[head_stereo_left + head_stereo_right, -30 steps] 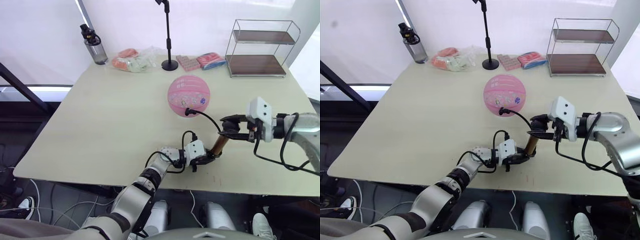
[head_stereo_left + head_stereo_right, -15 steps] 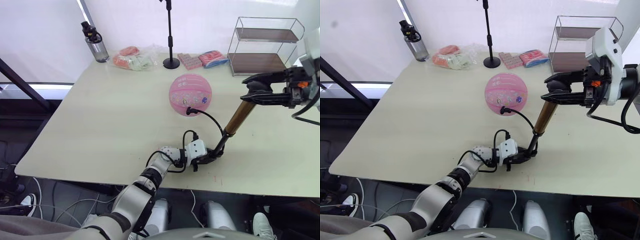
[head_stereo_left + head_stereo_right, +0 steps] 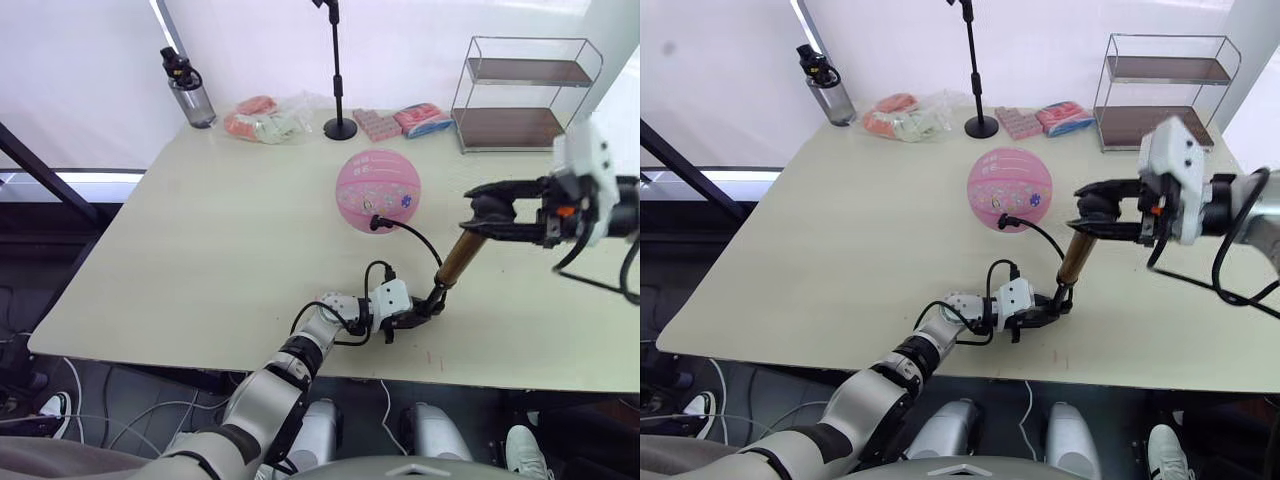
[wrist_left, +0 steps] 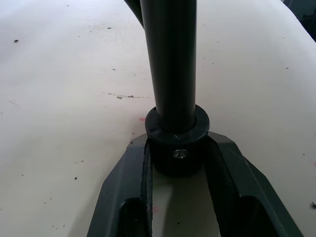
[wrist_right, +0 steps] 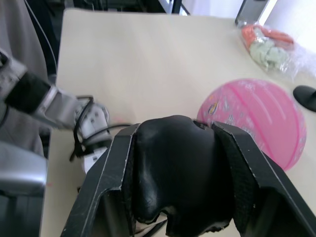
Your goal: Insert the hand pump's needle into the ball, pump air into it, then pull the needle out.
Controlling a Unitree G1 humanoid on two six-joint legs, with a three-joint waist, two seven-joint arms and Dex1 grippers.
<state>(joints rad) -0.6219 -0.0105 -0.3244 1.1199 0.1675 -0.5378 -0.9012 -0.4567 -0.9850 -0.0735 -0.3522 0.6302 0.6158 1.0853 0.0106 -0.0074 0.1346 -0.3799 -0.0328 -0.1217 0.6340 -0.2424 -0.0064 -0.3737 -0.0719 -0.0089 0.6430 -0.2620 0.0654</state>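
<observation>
Pale table (image 3: 230,250) before a bright white wall (image 3: 90,70); cabled floor (image 3: 60,410) below.

Your table (image 3: 200,240) carries: ball (image 3: 377,191), water bottle (image 3: 186,92), stand pole (image 3: 337,70), wire shelf (image 3: 520,95), packets (image 3: 265,118).

The left arm is stretched forward and low, its wrist laid close to the surface (image 3: 200,250), and the left tool (image 3: 412,314) is closed around the black base cap of the hand pump (image 3: 452,262) (seen clamped between both fingers (image 4: 229,168) in the wrist view). The right arm is raised from the right side, and the right tool (image 3: 480,214) is closed around the pump's black handle
</observation>
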